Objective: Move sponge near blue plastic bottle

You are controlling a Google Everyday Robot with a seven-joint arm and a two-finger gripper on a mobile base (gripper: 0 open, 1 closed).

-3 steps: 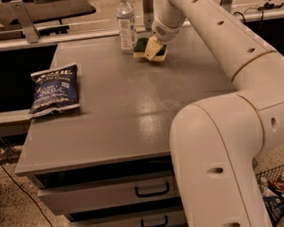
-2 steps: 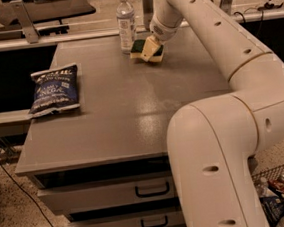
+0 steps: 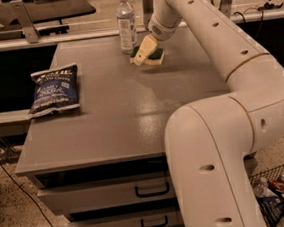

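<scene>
The sponge, dark green on top with a pale yellow body, rests on the grey table at the far edge. It lies just right of the blue plastic bottle, a clear upright bottle with a white cap. My gripper reaches down from the white arm and is open at the sponge. One pale finger crosses the sponge's left end, a small gap away from the bottle's base.
A dark blue snack bag lies flat at the table's left side. The large white arm arches over the right side. Drawers sit under the tabletop. A basket of items stands on the floor at the right.
The gripper and sponge have shifted slightly left and lower, ending closer to the bottle's base. The bottle and snack bag have not moved.
</scene>
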